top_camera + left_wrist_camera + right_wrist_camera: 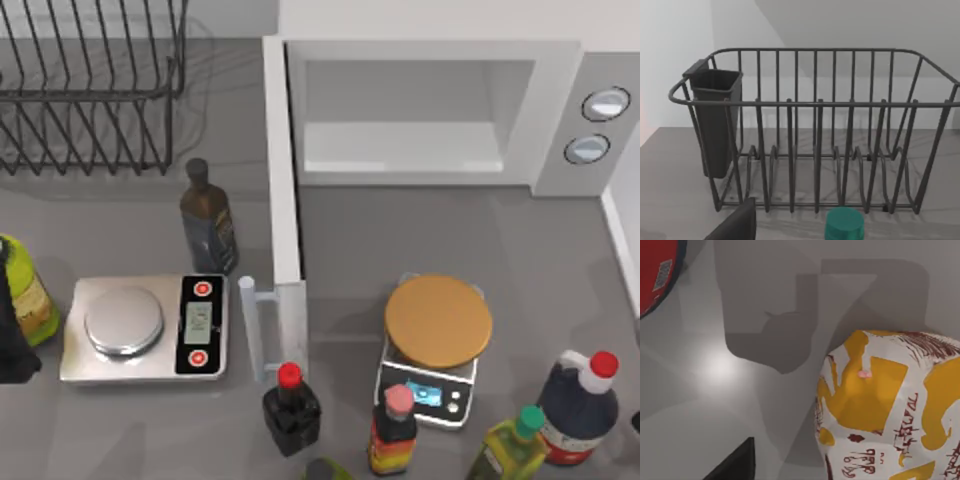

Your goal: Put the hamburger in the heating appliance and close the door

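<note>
while the right tool hovers beside the hamburger, i cannot tell its opening.

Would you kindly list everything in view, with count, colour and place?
microwave: one, white, back right, empty inside
door: one, white-framed, swung open
hamburger: one, cream and yellow wrapper, on grey table
dish rack: one, dark wire, back left
scales: two, silver, front left and front centre, latter bearing tan disc
bottles: at least six, mixed colours, mostly along front
left arm: one, black, table's left edge
right arm: one, black, above the hamburger
</note>
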Robot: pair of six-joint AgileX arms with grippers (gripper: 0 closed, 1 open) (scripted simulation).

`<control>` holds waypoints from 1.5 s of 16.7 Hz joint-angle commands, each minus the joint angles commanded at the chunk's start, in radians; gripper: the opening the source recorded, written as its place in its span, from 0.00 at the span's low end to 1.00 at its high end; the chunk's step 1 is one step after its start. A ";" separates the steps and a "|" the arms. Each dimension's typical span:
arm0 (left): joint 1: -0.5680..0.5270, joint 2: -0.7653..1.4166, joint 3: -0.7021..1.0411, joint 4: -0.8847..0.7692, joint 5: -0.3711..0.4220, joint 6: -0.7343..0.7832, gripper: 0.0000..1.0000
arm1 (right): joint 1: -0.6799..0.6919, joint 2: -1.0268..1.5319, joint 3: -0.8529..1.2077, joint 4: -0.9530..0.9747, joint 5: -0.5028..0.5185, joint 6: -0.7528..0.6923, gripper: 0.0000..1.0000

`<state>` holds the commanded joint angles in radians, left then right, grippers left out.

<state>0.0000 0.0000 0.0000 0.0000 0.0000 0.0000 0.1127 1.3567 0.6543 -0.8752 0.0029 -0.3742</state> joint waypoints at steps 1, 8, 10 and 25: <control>0.000 0.000 0.000 0.000 0.000 0.000 1.00 | 0.000 0.021 -0.021 0.048 0.000 0.001 1.00; 0.000 0.000 0.000 0.000 0.000 0.000 1.00 | -0.017 0.142 -0.130 0.282 -0.001 -0.014 1.00; 0.000 0.000 0.000 0.000 0.000 0.000 1.00 | -0.013 0.146 -0.139 0.295 -0.001 -0.010 1.00; 0.000 0.000 0.000 0.000 0.000 0.000 1.00 | -0.013 0.146 -0.139 0.295 -0.001 -0.010 0.10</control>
<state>0.0000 0.0000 0.0000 0.0000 0.0000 0.0000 0.0997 1.5029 0.5156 -0.5797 0.0021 -0.3839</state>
